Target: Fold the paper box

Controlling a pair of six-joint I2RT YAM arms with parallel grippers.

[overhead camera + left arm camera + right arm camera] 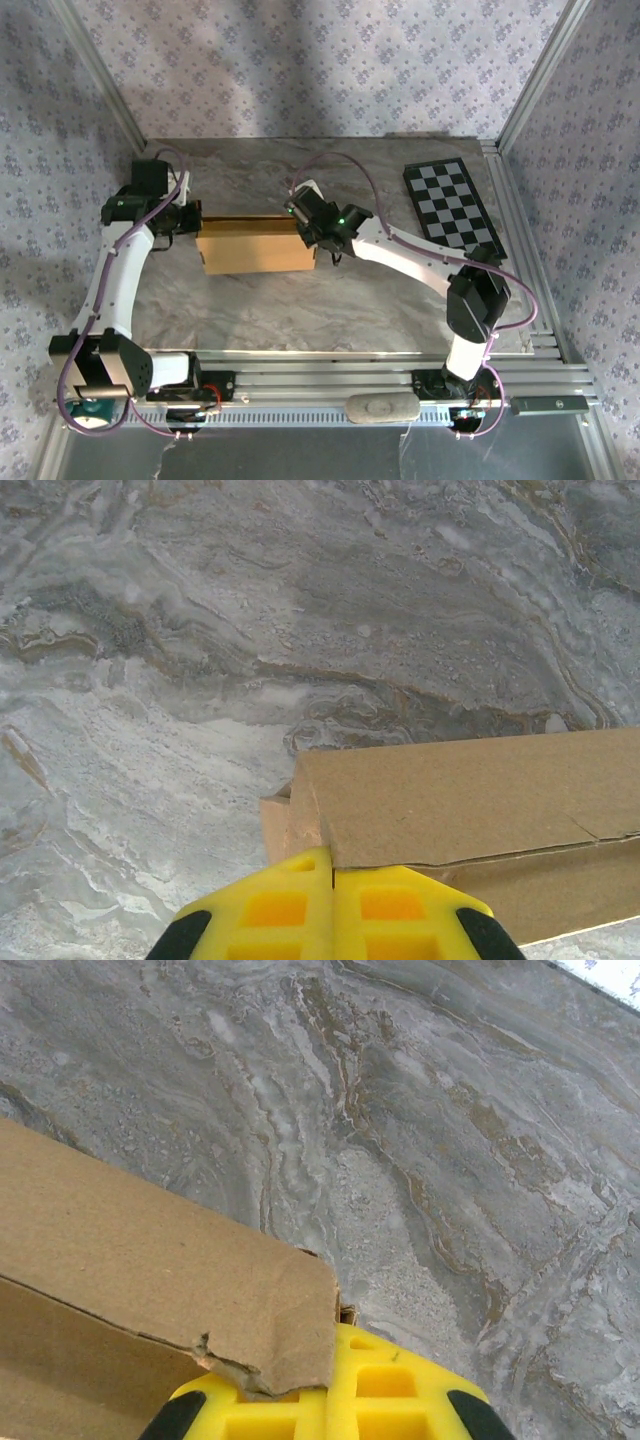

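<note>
The paper box (255, 248) is a shallow tan cardboard box lying across the middle of the marble table, its top open. My left gripper (192, 222) is shut, its yellow fingertips against the box's left end. In the left wrist view the box (470, 790) runs off to the right, and the shut gripper (332, 858) meets its near corner. My right gripper (303, 222) is shut at the box's right end. In the right wrist view a torn corner of the box (130, 1250) lies over the left finger of the shut gripper (340, 1335).
A black-and-white checkerboard (453, 208) lies at the back right of the table (400, 300). Aluminium rails (380, 375) run along the near edge, between the arm bases. Patterned walls enclose the back and both sides.
</note>
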